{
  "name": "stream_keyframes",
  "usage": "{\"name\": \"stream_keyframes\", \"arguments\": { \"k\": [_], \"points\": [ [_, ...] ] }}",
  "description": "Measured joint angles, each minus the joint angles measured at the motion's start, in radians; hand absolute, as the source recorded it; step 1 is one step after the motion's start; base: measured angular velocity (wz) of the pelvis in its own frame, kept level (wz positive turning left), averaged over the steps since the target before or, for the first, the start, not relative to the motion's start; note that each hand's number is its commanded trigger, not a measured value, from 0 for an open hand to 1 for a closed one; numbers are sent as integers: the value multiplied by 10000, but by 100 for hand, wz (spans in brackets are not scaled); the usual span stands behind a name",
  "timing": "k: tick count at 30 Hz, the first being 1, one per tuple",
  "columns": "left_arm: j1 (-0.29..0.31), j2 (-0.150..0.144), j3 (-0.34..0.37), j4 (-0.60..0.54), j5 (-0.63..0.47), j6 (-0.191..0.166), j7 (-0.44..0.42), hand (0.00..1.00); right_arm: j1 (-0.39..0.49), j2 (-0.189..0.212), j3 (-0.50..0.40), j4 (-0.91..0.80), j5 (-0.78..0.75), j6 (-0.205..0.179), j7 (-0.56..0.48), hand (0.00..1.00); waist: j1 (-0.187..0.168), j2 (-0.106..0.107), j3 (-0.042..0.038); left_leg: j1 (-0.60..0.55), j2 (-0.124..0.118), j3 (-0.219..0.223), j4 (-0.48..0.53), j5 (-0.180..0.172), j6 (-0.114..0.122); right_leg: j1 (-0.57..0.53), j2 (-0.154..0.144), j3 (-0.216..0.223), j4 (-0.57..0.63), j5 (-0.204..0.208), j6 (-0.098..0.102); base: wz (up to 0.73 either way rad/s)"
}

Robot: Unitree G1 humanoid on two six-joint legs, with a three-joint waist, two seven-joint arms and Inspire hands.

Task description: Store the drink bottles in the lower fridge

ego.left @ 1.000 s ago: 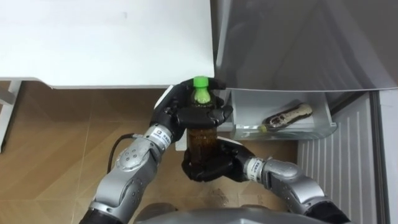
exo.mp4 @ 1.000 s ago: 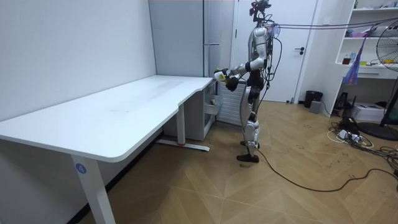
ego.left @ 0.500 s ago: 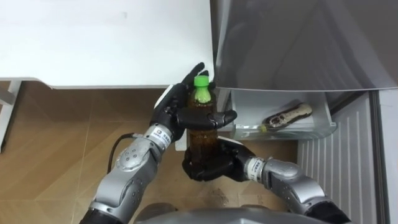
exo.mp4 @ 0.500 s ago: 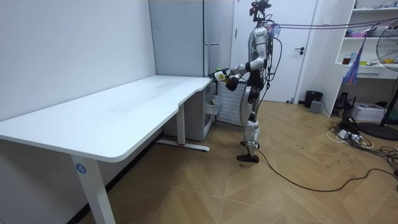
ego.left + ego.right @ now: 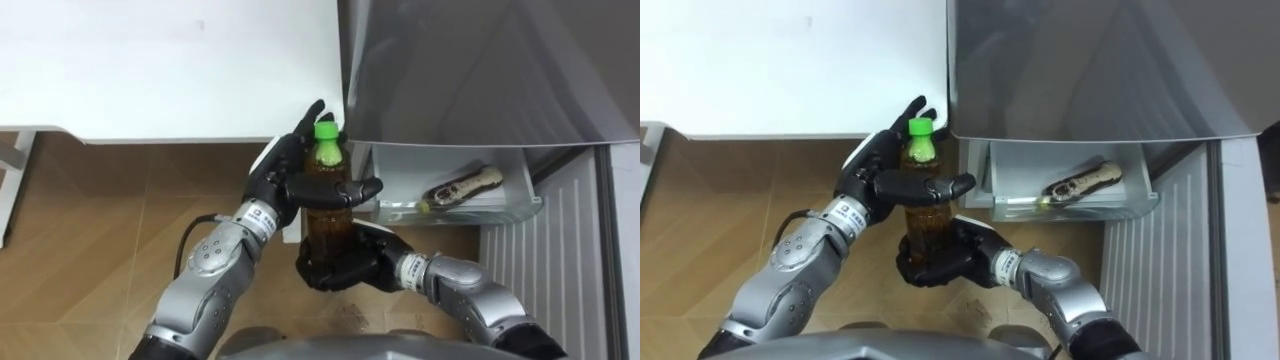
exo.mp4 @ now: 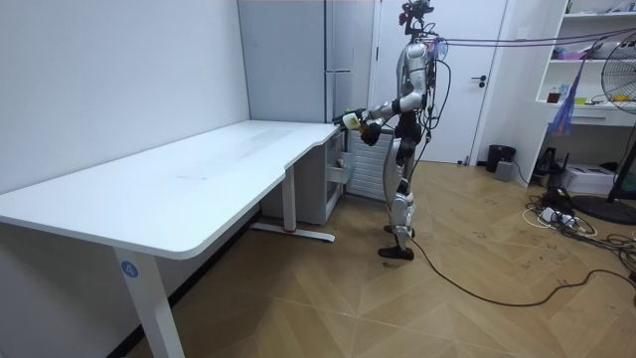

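Observation:
A brown drink bottle (image 5: 326, 205) with a green cap (image 5: 325, 130) stands upright in front of my chest. My right hand (image 5: 335, 268) is shut on its lower half from below. My left hand (image 5: 283, 172) is open behind the bottle's neck, fingers straight and the thumb stretched across its front. To the right, the lower fridge drawer (image 5: 530, 202) is pulled out, and a second bottle (image 5: 462, 187) lies on its side in it. In the room view I stand by the fridge (image 6: 343, 60) at the table's far end, holding the bottle (image 6: 349, 119) out in front.
The white table (image 5: 170, 70) lies ahead on my left, its corner close to the left hand. The grey fridge front (image 5: 480, 70) rises above the drawer. A white ribbed panel (image 5: 540, 260) stands to the right. Wooden floor (image 5: 90, 230) is below.
My left hand has let go of the bottle's neck: its fingers have straightened from a curled hold. The bottle stays in the right hand and has not risen.

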Motion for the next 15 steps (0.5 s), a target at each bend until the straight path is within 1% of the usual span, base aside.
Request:
{"name": "stream_keyframes", "arguments": {
  "k": [3, 5, 10, 14, 15],
  "points": [
    [-26, -6, 68, -56, -5, -57, -49, 0, 0, -143, 0, 0, -119, 0, -1, 100, 3, 142, -6, 5, 0, -10, 11, 0, 0, 19, 3, -40, -5, 0, 0, 0],
    [-26, -6, 74, -77, 4, -56, -48, 0, 11, -197, -15, 8, -157, 0, -4, 100, 3, 200, 1, 24, 7, -9, 25, 1, -1, 15, 6, -57, -9, 0, -1, 0],
    [-27, 25, 87, -87, 15, -56, -49, 0, 61, -208, -195, 113, -324, -1, -7, 100, 4, 268, 12, 53, 25, -4, 34, 1, -3, 22, 16, -97, -9, 4, -6, 0],
    [-26, 219, 100, -202, 13, -45, -39, 0, 159, -339, -339, 203, -323, -1, -90, 100, 39, 271, 16, 58, 39, 7, 32, -1, -6, 19, 21, -121, -11, 7, -11, -1],
    [-25, 298, 131, -291, 20, -14, -32, 0, 242, -364, -472, 211, -323, -1, -103, 100, 116, 277, 20, 58, 51, 16, 36, -4, -10, 13, 33, -114, -15, 13, -20, -3]
  ]
}}
